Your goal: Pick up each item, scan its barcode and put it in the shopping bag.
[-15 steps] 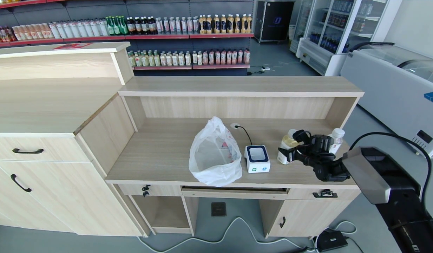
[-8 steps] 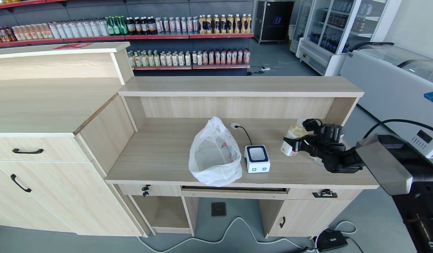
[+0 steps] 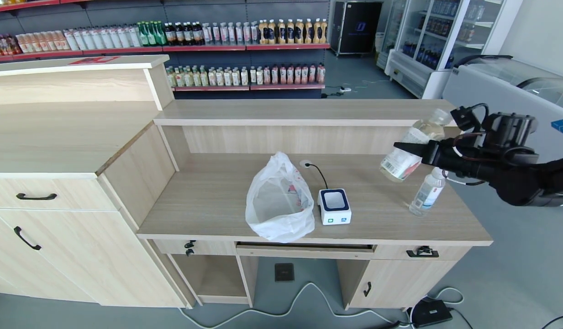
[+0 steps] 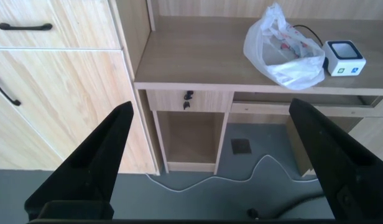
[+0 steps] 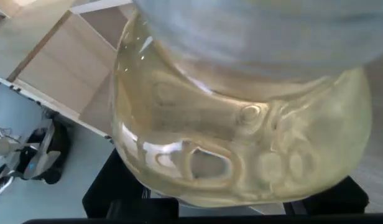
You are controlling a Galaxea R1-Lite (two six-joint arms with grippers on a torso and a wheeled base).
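Right pincer (image 3: 413,153) is clenched on a clear plastic bottle of pale yellow drink (image 3: 402,165). It holds the bottle tilted in the air, up and to the right of the white square scanner box (image 3: 334,206). Left pincer (image 4: 210,165) is released, its dark fingers (image 4: 86,168) spread wide, out in front of the tabletop and left of the scanner.

Far behind the scanner run red-edged store shelves (image 3: 208,48) lined with drinks. Off to its right stand glass-door fridges (image 3: 436,32) and a white chest freezer (image 3: 505,105). Below it, a pale cable (image 3: 308,292) snakes over the grey floor.

The scanner sits on a light wood tabletop (image 3: 208,196) with a raised ledge behind. A translucent white plastic shopping bag (image 3: 276,201) stands open-mouthed just beside its left. A smaller clear bottle with a white label (image 3: 426,192) stands upright on the tabletop to its right.
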